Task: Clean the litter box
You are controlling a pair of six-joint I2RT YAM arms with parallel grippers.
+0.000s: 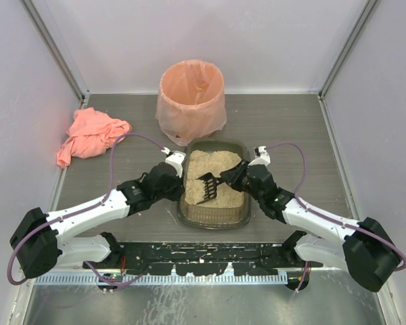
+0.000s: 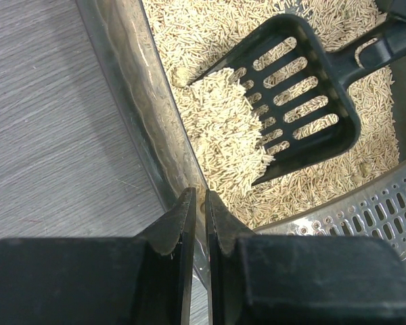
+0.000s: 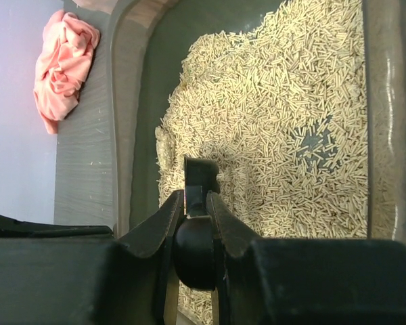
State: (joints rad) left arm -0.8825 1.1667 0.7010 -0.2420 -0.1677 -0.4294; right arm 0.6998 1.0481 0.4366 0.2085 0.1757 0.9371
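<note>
On the grey table (image 1: 304,135), a peach-bagged bin (image 1: 191,101) stands just beyond the litter box (image 1: 213,219), which sits mid-table and holds beige pellets (image 3: 277,101). A pink cloth (image 1: 91,135) lies far left. My right gripper (image 3: 195,196) clamps the handle of the pellet-laden scoop (image 1: 206,187); my left gripper (image 2: 198,200) pinches the box's left wall.

Left wrist: your scoop (image 2: 304,101) handle runs off the upper right edge. Right wrist: the right gripper (image 3: 196,196) hides all but a stub. From above, the left gripper (image 1: 181,179) tips at the litter box (image 1: 213,218) wall are too small to read.
</note>
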